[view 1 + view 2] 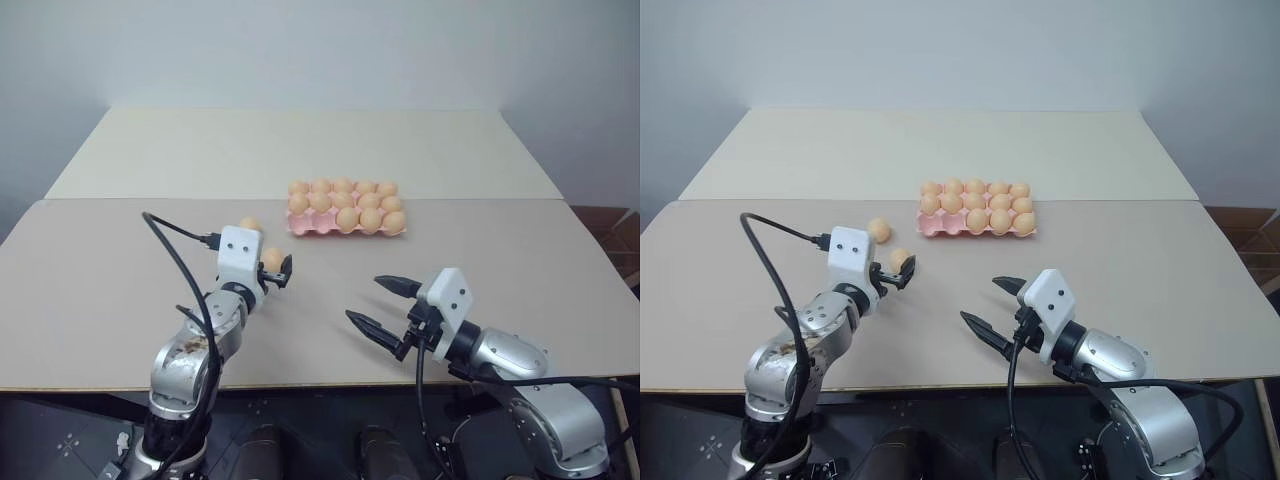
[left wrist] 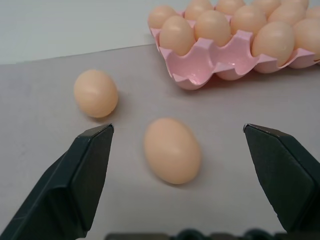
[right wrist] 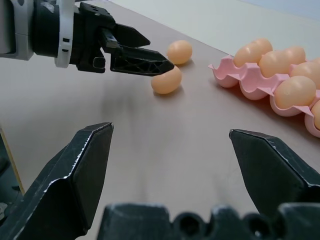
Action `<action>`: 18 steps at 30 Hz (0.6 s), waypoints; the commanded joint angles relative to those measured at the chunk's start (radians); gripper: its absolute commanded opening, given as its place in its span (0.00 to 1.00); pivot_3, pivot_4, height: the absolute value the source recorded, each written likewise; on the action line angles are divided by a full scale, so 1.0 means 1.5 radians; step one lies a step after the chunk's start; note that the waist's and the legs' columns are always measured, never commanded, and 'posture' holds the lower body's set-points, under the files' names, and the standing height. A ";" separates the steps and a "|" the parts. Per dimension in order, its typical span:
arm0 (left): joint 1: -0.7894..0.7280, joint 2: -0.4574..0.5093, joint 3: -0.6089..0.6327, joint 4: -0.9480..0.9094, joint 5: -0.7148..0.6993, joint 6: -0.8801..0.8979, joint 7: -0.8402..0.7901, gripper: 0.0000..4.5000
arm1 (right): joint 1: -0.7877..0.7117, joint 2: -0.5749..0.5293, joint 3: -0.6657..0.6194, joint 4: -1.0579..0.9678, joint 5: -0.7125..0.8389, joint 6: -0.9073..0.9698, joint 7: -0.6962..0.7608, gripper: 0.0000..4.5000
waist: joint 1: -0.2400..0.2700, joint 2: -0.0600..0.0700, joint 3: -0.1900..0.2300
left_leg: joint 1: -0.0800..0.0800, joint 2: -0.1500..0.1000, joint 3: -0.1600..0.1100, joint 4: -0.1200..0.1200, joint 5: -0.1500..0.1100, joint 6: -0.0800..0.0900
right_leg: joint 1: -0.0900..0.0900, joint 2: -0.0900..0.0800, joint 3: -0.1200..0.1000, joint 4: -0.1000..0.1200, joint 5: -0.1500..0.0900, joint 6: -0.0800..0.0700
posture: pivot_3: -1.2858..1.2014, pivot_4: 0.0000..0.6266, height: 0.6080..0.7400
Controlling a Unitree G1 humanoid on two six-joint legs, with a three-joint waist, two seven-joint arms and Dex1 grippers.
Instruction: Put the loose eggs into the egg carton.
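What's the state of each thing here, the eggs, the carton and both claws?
Near loose egg: lying on table, between the open left claw fingers, untouched.
Far loose egg: lying on table, free.
Egg carton: nearly full, near corner cell empty.
Right claw: open, empty.

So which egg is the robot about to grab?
Find the pink egg carton on the table; two loose eggs lie beside it. It's the nearer egg, lying between the open fingers of the left tool, while the other egg lies farther off.

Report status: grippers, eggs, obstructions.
Left gripper open, lined up on the near loose egg. Right gripper open, holding nothing. Second loose egg beside it; egg carton has empty cells.
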 commanded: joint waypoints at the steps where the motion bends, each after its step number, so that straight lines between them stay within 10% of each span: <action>1: -0.035 -0.026 0.028 0.022 -0.001 0.023 0.013 1.00 | -0.013 -0.005 0.000 -0.017 0.003 -0.015 -0.004 0.97 | 0.000 0.000 0.000 | 0.000 0.000 0.000 0.000 0.000 0.000 | 0.000 0.000 0.000 0.000 0.000 0.000 | 0.52 0.24 1.00; 12: -0.087 -0.069 0.057 0.138 -0.002 0.024 0.009 1.00 | -0.025 -0.010 0.004 -0.024 0.010 -0.007 -0.005 0.97 | 0.000 0.000 0.000 | 0.000 0.000 0.000 0.000 0.000 0.000 | 0.000 0.000 0.000 0.000 0.000 0.000 | 0.52 0.24 1.00; 18: -0.088 -0.071 0.060 0.145 -0.002 0.023 0.004 0.58 | -0.035 -0.015 0.005 -0.023 0.014 -0.005 -0.006 1.00 | 0.000 0.000 0.000 | 0.000 0.000 0.000 0.000 0.000 0.000 | 0.000 0.000 0.000 0.000 0.000 0.000 | 0.52 0.24 1.00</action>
